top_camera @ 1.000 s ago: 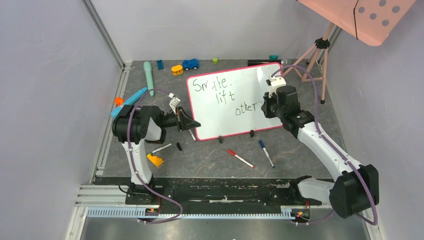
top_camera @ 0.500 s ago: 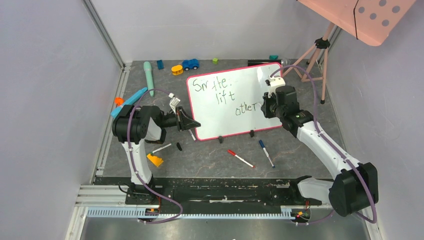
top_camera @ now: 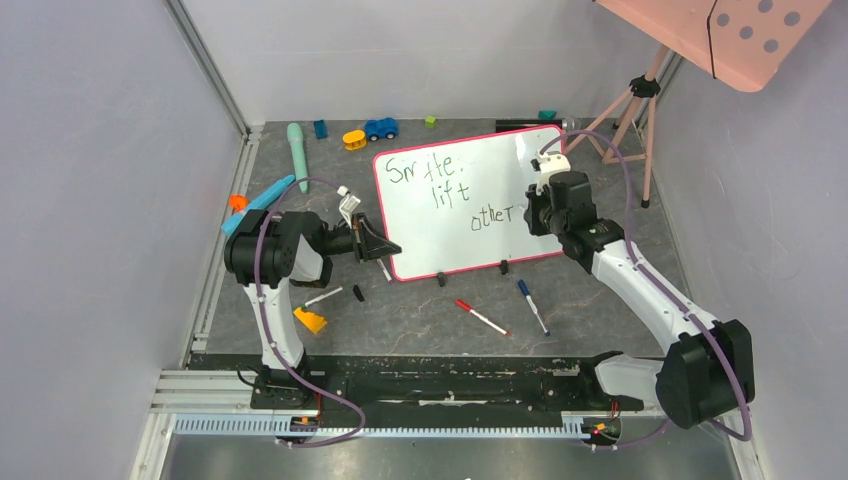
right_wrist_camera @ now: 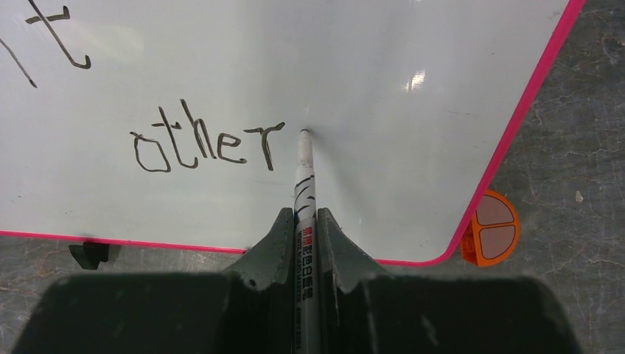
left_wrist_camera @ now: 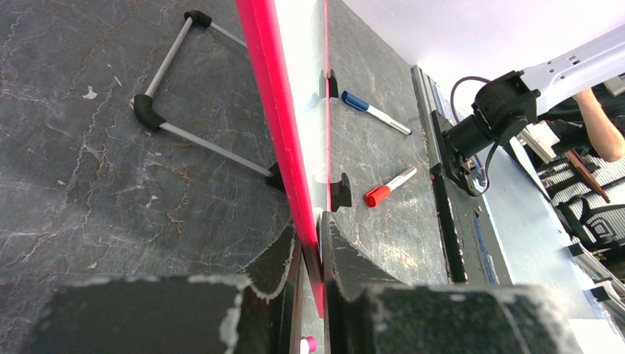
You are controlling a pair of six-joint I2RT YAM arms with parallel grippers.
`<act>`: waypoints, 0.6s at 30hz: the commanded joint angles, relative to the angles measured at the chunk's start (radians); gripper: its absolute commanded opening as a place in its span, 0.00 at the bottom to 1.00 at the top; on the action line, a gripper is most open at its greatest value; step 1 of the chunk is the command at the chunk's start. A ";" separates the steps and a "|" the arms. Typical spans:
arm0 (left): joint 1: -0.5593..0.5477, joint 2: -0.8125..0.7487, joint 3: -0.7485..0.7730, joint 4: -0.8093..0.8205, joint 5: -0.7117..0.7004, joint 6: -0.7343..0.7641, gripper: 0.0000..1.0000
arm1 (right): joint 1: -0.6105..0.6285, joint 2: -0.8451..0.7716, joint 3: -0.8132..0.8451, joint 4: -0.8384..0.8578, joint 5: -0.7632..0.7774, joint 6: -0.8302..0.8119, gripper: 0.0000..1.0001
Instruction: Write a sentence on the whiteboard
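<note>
From above, the whiteboard [top_camera: 500, 170] stands propped on the bench [top_camera: 420, 310], with the sentence [top_camera: 450, 195] in three staggered lines. Only the wrist views show the grips. The left gripper [left_wrist_camera: 309, 232] is clamped on the board's pink frame. The right gripper [right_wrist_camera: 304, 215] is clamped on a marker [right_wrist_camera: 303, 169], its tip touching just after "other".

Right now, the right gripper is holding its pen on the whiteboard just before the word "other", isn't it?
Not quite. The right gripper holds its pen on the whiteboard just after the word "other", as the right wrist view shows.
</note>
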 commanded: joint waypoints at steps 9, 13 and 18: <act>-0.008 0.019 -0.006 0.066 0.037 0.090 0.14 | -0.005 0.024 0.048 0.049 0.028 -0.005 0.00; -0.008 0.017 -0.007 0.066 0.038 0.091 0.14 | -0.005 0.034 0.052 0.053 0.029 -0.009 0.00; -0.008 0.018 -0.006 0.066 0.038 0.091 0.14 | -0.005 0.041 0.056 0.057 0.024 -0.008 0.00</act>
